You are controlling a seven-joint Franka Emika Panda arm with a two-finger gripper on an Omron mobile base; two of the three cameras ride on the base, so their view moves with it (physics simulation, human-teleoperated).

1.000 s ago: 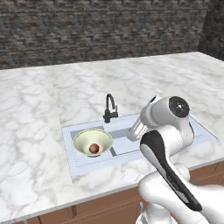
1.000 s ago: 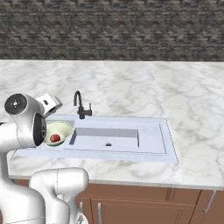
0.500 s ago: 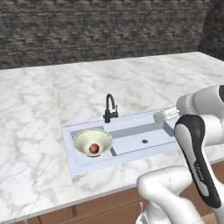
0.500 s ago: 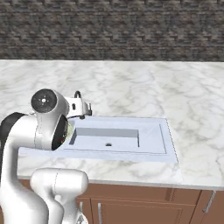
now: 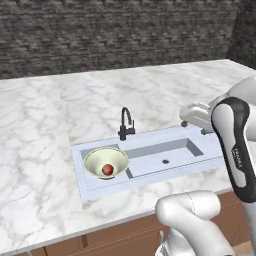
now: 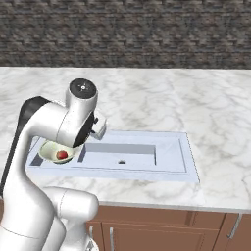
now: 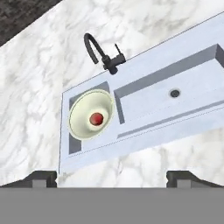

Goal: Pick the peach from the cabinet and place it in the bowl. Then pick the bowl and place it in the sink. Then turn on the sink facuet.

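The gripper (image 7: 111, 177) hangs high with its fingers (image 7: 41, 177) spread wide and empty, since the bowl (image 7: 91, 114) holding the peach (image 7: 96, 118) already sits below them in the sink (image 7: 144, 131), leaving the sink facuet (image 7: 103, 54) beyond on the white marble counter (image 5: 35, 150) before a dark stone wall (image 5: 100, 35)

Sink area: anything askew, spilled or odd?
Nothing stands out. The pale cream-green bowl sits upright in the small basin of the grey-white sink, the reddish peach at its centre. The black gooseneck faucet stands upright behind it, no water visible.
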